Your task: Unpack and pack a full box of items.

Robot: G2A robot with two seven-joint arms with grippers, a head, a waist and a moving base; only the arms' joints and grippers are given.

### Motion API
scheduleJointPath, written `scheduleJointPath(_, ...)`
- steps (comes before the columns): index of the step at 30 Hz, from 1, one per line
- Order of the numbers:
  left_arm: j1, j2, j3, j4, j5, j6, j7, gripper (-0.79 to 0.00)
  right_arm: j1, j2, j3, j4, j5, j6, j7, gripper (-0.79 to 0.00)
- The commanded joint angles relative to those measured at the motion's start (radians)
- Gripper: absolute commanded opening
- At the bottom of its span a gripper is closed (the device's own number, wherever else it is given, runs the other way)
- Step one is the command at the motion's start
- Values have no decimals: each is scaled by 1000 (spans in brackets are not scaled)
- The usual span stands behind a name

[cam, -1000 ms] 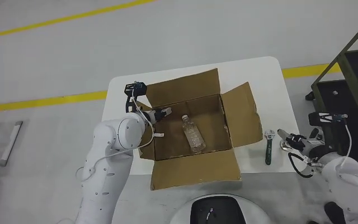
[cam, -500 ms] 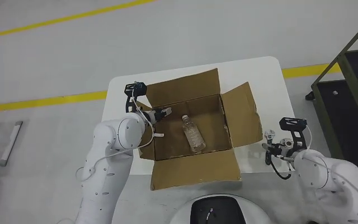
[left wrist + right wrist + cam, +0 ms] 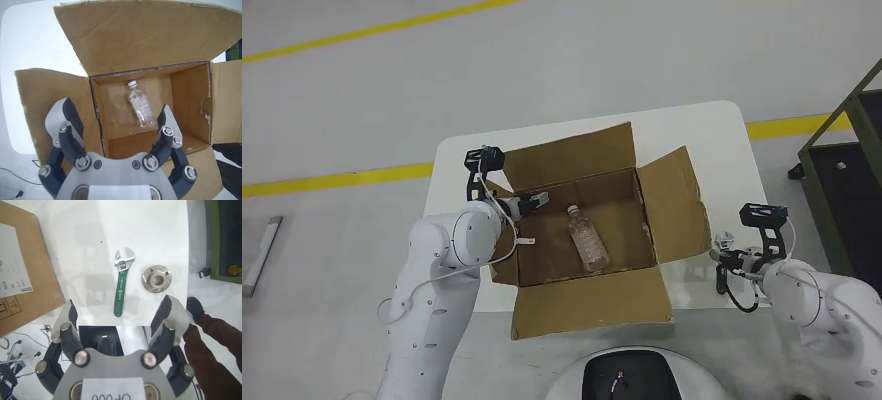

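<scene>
counter (image 3: 692, 125) white: open box (image 3: 582, 160) holds bottle (image 3: 588, 243); wrench (image 3: 122, 285), flange (image 3: 157, 278) to its right | floor (image 3: 362, 100) grey, yellow lines (image 3: 342, 180) | left gripper (image 3: 118, 105), right gripper (image 3: 119, 298) spread, empty

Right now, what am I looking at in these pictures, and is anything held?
It is a two-armed robot at a white table. One picture looks down from above its arms; the other two come from cameras on its wrists. The left arm's jaws stand open above an open brown cardboard box, where a clear plastic bottle with a white cap lies. The right arm's jaws stand open over a green-handled adjustable wrench and a round metal flange on the table. Nothing is held.
</scene>
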Motion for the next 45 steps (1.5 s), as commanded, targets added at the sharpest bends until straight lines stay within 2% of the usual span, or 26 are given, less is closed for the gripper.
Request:
scheduleJointPath(1, 0, 0, 0, 0, 0, 0, 0, 0, 17, -3, -6, 11, 6, 17, 14, 0)
scheduleJointPath(6, 0, 0, 0, 0, 0, 0, 0, 0, 85, -8, -50, 74, -19, 10, 61, 0)
scheduleJointPath(7, 0, 0, 0, 0, 0, 0, 0, 0, 99, -9, -59, 93, -25, 4, 67, -188)
scheduleJointPath(8, 0, 0, 0, 0, 0, 0, 0, 0, 111, -11, -70, 112, -31, -6, 77, -332)
scheduleJointPath(9, 0, 0, 0, 0, 0, 0, 0, 0, 123, -13, -76, 131, -44, -9, 80, -397)
scheduleJointPath(18, 0, 0, 0, 0, 0, 0, 0, 0, 188, -35, -88, 250, 0, -53, 124, -431)
scheduleJointPath(20, 0, 0, 0, 0, 0, 0, 0, 0, 203, -38, -83, 275, 4, -64, 135, -459)
scheduleJointPath(28, 0, 0, 0, 0, 0, 0, 0, 0, 239, -51, -83, 315, -34, -109, 180, -409)
scheduleJointPath(45, 0, 0, 0, 0, 0, 0, 0, 0, 250, -96, -69, 351, -111, -194, 265, -403)
